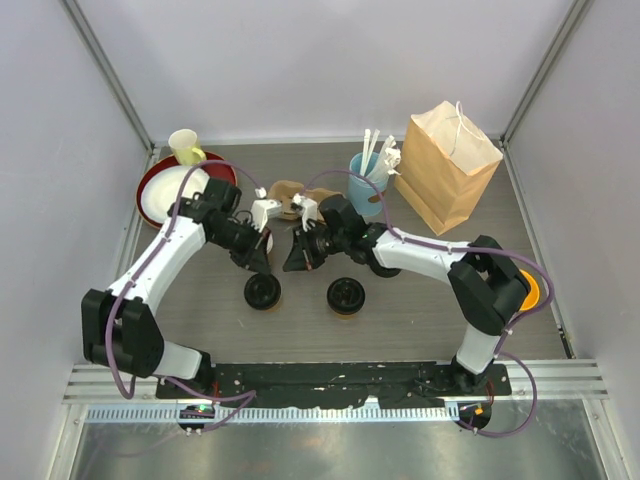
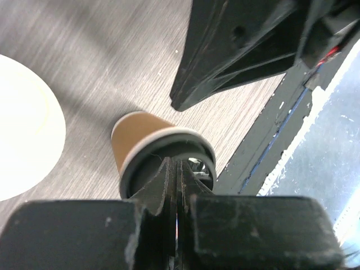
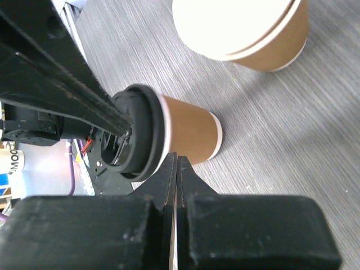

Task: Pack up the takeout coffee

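At the near part of the counter [image 1: 420, 335], just beyond the arm bases, two lidded coffees stand upright and apart: the left coffee [image 1: 262, 291] and the right coffee [image 1: 344, 297]. Neither is held.

Just behind them the two arms lean in together. The left end effector [image 2: 177, 169] is pinched fully together on nothing, with its tips right at the black lid of the left coffee. Whether they touch the lid I cannot tell. The right end effector [image 3: 176, 166] is also closed tight and empty, just beside the same cup's wall.

The nearest risk is a shove. Closed tips cannot take a cup, and any push down or sideways could tip the coffee or pop its lid. The two end effectors are also close enough that spreading either one could knock it against the other, or against the cup between them.

A little farther back stands an open cup [image 3: 236, 25] with no lid. A swinging wrist could topple it, and it is the wrong cup to take.

Farther still, a blue cup of stirrers [image 1: 368, 172] stands on the way to the paper bag [image 1: 447, 165] in the far right corner, well apart from both coffees. A long carry with a hard squeeze may crush the paper wall and lift the lid. A tilted wrist may spill. The bag's handles could catch a cup coming down, and I cannot tell whether its mouth is open enough.
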`<state>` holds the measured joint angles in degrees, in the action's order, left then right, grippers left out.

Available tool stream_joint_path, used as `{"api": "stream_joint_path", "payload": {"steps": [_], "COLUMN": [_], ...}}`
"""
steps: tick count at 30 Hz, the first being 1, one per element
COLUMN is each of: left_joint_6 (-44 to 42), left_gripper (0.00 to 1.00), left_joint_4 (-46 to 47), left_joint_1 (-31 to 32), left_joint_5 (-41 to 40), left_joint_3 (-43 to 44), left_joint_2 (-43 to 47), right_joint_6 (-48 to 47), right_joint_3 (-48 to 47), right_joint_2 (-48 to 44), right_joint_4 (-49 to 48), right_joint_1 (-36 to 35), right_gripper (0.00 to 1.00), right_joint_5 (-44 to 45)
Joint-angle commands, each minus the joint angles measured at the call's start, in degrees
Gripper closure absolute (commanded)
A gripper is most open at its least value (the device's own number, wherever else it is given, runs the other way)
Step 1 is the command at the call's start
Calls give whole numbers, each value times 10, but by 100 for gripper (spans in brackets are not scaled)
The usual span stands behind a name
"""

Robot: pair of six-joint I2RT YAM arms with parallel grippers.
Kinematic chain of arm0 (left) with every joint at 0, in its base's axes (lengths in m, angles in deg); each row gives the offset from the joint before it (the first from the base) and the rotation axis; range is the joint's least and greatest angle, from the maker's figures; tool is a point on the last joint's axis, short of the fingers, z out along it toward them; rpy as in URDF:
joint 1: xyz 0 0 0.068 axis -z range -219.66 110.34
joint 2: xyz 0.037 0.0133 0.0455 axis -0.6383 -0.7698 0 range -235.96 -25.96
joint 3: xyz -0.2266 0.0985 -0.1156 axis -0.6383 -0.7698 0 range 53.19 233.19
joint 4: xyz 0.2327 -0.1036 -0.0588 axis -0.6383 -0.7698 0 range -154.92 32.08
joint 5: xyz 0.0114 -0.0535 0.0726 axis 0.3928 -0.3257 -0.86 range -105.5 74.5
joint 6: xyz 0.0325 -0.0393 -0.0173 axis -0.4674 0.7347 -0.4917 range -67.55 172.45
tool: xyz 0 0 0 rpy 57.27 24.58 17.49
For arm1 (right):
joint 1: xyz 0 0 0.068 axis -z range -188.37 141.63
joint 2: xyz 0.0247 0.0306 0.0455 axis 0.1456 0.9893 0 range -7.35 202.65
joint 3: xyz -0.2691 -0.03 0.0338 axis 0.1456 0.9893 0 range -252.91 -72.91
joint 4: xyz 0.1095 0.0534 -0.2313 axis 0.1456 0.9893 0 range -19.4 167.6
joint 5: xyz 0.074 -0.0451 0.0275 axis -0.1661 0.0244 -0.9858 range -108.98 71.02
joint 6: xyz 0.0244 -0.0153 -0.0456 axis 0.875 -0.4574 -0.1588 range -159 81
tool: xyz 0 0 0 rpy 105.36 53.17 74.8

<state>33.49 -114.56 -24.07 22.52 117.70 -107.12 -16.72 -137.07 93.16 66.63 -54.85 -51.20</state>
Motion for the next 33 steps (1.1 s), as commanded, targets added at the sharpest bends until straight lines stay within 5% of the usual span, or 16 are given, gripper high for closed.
{"api": "stream_joint_path", "payload": {"steps": [1,20,33], "left_joint_6": [-19,-22,-34], "left_gripper": [100,100,84], "left_joint_4": [-42,-20,-27], "left_joint_1": [-11,-43,-58], "left_joint_5": [35,0,-30], "left_joint_3": [56,40,27], "left_joint_2": [28,17,33], "right_joint_6": [-33,-23,-58], "right_joint_3": [-82,-101,-134], "right_joint_2": [-19,9,44], "right_joint_4": [53,42,86], "right_joint_1": [-10,-25,-41], "right_gripper": [99,99,61], "right_joint_5": [12,4,62]}}
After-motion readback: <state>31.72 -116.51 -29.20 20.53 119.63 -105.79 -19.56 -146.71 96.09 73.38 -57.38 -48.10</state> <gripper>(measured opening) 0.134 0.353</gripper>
